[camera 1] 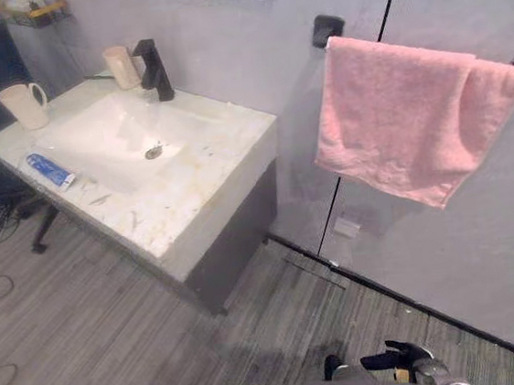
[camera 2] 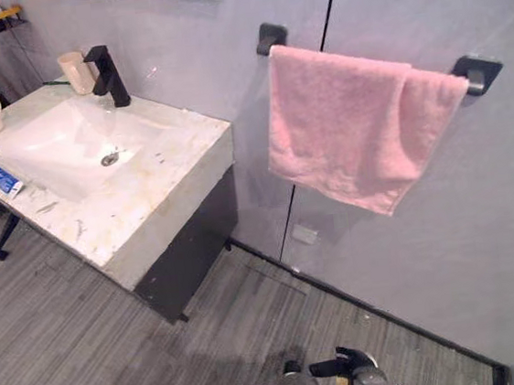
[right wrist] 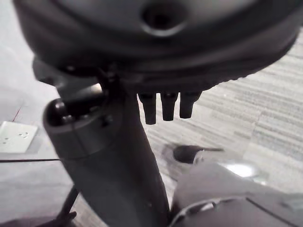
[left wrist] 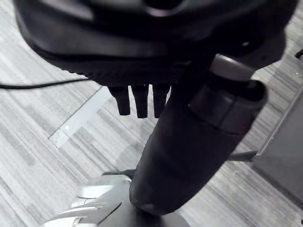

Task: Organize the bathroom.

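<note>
On the wall rail (camera 2: pixel 465 74), your pink towel (camera 2: pixel 347 132) is hanging bunched and crooked; soft and limp, it's wanting a corner pinch. Both hands (left wrist: pixel 142 99) (right wrist: pixel 165 106) are hanging relaxed, holding nothing.

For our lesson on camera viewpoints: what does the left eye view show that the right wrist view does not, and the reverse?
Left eye view alone: the hanging pink towel, the sink, toothpaste tube, mug. Right wrist view alone: the right hand up close, its fingers straight, holding nothing. Shared: the grey striped floor and white wall socket.
</note>
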Controlling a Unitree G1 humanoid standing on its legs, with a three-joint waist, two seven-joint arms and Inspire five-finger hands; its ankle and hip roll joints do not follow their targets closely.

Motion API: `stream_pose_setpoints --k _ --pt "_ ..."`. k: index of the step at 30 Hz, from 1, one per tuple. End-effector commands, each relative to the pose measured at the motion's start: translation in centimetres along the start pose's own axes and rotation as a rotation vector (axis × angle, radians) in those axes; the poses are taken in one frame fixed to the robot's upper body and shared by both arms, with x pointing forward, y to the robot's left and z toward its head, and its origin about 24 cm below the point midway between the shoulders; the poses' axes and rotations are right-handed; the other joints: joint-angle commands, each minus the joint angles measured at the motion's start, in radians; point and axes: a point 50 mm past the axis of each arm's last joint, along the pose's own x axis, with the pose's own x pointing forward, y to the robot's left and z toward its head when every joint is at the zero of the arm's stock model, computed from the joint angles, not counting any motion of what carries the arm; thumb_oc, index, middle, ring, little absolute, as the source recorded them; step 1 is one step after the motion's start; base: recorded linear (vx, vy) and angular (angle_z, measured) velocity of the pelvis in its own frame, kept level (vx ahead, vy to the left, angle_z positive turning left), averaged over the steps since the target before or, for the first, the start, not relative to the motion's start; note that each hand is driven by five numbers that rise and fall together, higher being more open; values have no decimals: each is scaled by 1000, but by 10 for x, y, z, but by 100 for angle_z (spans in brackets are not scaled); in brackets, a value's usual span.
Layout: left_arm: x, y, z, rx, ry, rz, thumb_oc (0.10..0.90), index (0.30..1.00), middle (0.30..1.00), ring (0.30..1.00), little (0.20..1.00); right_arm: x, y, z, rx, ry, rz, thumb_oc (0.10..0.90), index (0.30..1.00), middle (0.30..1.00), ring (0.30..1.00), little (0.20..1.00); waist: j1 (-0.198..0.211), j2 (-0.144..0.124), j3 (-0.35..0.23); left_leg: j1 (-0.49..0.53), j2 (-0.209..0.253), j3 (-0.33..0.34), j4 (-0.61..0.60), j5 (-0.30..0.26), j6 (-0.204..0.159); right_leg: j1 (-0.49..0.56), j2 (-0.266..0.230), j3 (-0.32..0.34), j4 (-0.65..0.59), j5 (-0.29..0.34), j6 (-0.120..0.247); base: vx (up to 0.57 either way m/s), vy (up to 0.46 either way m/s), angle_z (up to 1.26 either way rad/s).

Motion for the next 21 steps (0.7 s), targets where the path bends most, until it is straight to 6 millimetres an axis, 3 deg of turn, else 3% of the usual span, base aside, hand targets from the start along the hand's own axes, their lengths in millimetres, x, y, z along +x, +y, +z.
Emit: stream_pose_setpoints --k 1,2,4,6,9,11,13,14,15,17,18,21 --pt "0 1 9 67 -52 -4 800 900 900 900 900 1 3 14 34 -24 -10 800 900 900 900 900 -11 2 13 117 42 -14 19 -155 -38 -88 -34 -8 -61 107 115 -275 406 4" --pt "0 0 10 79 -58 -6 800 900 900 900 900 1 3 14 39 -28 -12 800 900 900 900 900 -13 2 16 118 37 -13 11 -156 -36 -93 -43 -6 -64 119 119 -257 407 10" --pt "0 -4 17 123 -80 -29 800 900 900 900 900 1 2 18 70 -54 -22 800 900 900 900 900 -21 -3 31 120 9 -22 -12 -163 -26 -115 -89 4 -108 200 138 -263 402 9" --pt "-1 -5 20 149 -94 -29 800 900 900 900 900 1 0 19 90 -69 -25 800 900 900 900 900 -25 -2 39 120 5 -21 -23 -163 -26 -124 -102 0 -138 224 145 -225 261 -2" --pt "-1 2 26 194 -130 -3 800 900 900 900 900 0 3 23 27 -106 18 800 900 900 900 900 2 -3 79 115 5 78 -47 -138 -30 -135 -120 -175 -135 212 151 -346 276 -33" --pt "-1 4 27 195 -132 7 800 900 900 900 900 0 6 24 -10 -115 24 800 900 900 900 900 16 -1 85 122 9 112 -74 -125 -21 -116 -87 -207 -78 178 143 -279 167 -89" --pt "-1 6 31 216 -127 24 800 900 900 900 900 0 10 25 14 -106 30 800 900 900 900 900 22 7 80 116 18 133 -106 -96 -7 -103 -40 -217 0 105 113 -290 123 -59" --pt "-1 7 34 224 -118 37 800 900 900 900 900 0 12 24 3 -103 38 800 900 900 900 900 23 20 72 100 34 150 -124 -57 4 -92 3 -211 71 24 85 -248 75 -32" --pt "-1 8 36 217 -113 43 800 900 900 900 900 0 13 23 -5 -101 43 800 900 900 900 900 23 24 68 87 40 151 -133 -40 9 -84 24 -201 98 -2 78 -264 53 -21" --pt "-1 8 40 190 -99 54 800 900 900 900 900 0 16 20 -23 -94 54 800 900 900 900 900 19 28 60 60 51 155 -141 -9 15 -63 67 -167 151 -52 63 -184 0 -3" --pt "-1 6 42 177 -89 58 800 900 900 900 900 0 18 16 -34 -82 59 800 900 900 900 900 9 28 50 37 60 148 -141 13 16 -33 121 -96 168 -86 54 -136 -14 5" --pt "-1 2 40 175 -78 51 800 900 900 900 900 -1 23 9 -56 -63 65 800 900 900 900 900 5 26 30 7 66 125 -141 40 12 40 188 5 115 -132 43 -119 -27 15"
